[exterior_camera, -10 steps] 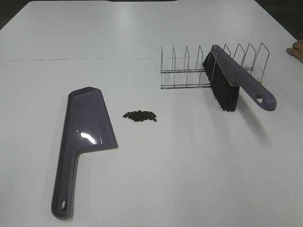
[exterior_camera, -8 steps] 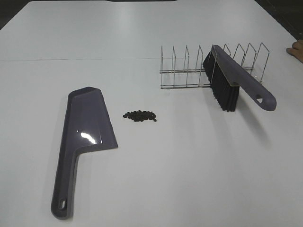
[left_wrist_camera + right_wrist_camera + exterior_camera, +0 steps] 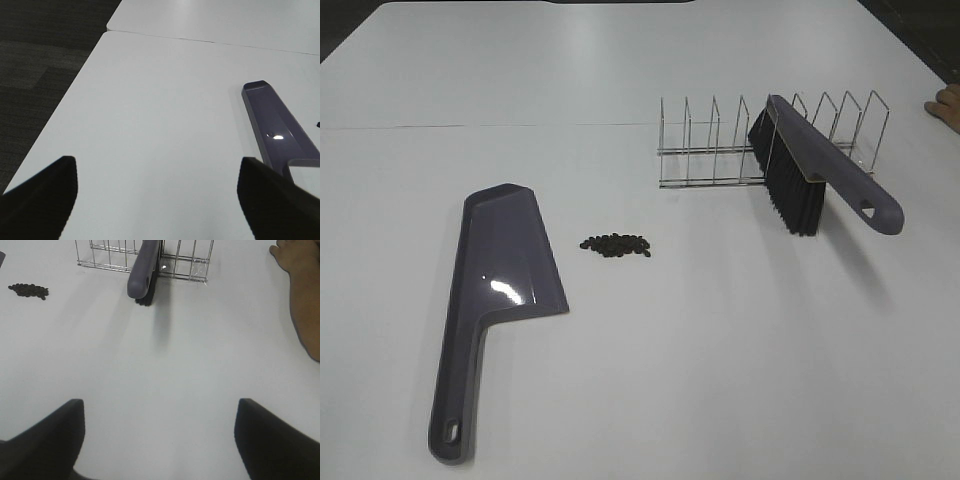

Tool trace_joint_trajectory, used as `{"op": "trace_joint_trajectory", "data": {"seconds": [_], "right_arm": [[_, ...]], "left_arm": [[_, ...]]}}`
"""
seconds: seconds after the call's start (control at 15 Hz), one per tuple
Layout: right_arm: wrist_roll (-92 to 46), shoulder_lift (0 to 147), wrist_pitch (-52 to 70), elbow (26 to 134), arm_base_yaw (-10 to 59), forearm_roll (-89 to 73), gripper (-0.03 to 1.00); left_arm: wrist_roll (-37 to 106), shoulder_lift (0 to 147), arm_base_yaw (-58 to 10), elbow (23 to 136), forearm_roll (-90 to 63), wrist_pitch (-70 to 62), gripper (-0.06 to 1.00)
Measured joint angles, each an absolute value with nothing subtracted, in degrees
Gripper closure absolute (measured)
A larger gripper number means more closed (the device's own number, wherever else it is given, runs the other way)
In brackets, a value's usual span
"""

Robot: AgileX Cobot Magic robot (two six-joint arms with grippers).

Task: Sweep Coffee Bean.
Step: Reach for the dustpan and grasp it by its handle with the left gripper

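Pose: left gripper (image 3: 157, 202) has its fingers (image 3: 40, 200) spread wide with only bare table (image 3: 160, 125) between them; it points along the table's left side, dark carpet (image 3: 40, 50) beyond the edge. The right gripper (image 3: 159, 440) is likewise wide apart and grips nothing; it is aimed toward the wire rack (image 3: 107, 255). Both are seen only through their own wrist cameras.

The coffee bean (image 3: 616, 245) cluster lies on the table just right of the purple dustpan (image 3: 505, 265), not touching it; it is well left of the brush (image 3: 820, 175). The brush stands in the rack, bristles down, handle jutting toward the near right.

The right wrist view catches the beans, the brush handle end-on, and a person's forearm (image 3: 305, 300) on the table; the high view shows only a hand (image 3: 948, 102) at the right edge. The left wrist view shows the dustpan, not the brush or rack.
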State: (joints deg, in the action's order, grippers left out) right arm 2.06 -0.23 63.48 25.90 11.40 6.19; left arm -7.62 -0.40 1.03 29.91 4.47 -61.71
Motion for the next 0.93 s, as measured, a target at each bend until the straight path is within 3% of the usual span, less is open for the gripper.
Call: {"op": "trace_joint_trajectory", "data": {"seconds": [0.47, 0.93], "right_arm": [[2.06, -0.23, 63.48, 25.9, 11.4, 6.19, 0.25], [2.06, -0.23, 63.48, 25.9, 11.4, 6.19, 0.25]], "left_arm": [[-7.56, 0.17, 1.03, 29.91, 3.9, -61.71, 0.15], [-7.51, 15.3, 1.03, 29.85, 3.84, -61.71, 0.16]]}}
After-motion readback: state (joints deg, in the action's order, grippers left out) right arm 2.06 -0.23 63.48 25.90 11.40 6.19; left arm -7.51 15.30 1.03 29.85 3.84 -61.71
